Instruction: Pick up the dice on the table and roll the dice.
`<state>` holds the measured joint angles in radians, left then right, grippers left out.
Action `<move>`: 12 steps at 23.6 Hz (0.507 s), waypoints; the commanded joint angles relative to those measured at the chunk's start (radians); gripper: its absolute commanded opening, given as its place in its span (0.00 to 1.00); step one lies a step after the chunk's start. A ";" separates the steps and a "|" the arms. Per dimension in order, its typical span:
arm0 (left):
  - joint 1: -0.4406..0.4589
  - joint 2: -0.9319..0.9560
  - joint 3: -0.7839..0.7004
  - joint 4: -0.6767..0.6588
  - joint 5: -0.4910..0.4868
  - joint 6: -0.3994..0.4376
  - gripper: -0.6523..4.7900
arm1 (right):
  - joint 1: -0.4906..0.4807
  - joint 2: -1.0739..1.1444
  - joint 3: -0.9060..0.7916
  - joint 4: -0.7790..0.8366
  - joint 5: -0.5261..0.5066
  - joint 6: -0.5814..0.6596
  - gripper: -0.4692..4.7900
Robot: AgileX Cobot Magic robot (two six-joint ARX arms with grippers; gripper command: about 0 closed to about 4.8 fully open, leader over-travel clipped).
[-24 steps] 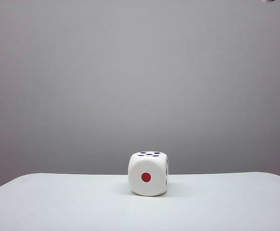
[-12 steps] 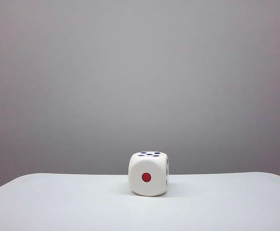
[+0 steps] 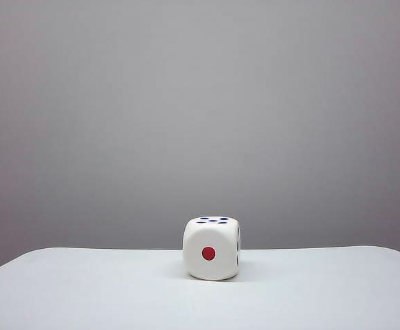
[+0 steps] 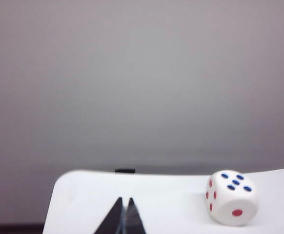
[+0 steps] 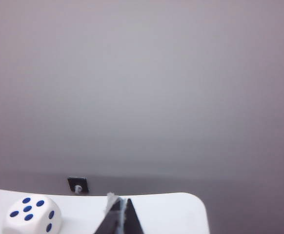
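Table (image 3: 83, 289) bears dice (image 3: 212, 249); left claw (image 4: 124, 214), right claw (image 5: 121, 214) closed, apart.

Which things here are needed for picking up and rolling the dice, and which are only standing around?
Needed:
- dice, resting on the table
- left gripper, shut, away from the dice
- right gripper, shut, away from the dice

Only around:
- small dark fitting beyond the table's far edge

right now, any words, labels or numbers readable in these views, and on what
No words, labels or printed numbers anywhere.
The dice on the table carries only pips: one red pip faces the exterior view, five dark blue pips on top.
Left end effector and right end effector, both shut, unmarked.
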<state>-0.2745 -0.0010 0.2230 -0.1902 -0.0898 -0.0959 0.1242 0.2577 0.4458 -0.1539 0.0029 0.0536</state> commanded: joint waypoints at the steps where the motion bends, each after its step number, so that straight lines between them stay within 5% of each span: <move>1: 0.000 0.002 -0.026 0.023 -0.022 -0.013 0.11 | 0.000 -0.040 -0.049 0.026 -0.005 0.054 0.08; 12: 0.000 0.002 -0.076 0.063 -0.030 -0.008 0.11 | 0.002 -0.253 -0.153 0.043 0.104 0.060 0.08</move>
<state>-0.2741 0.0006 0.1547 -0.1448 -0.1169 -0.1062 0.1249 0.0109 0.3103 -0.1196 0.0895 0.1120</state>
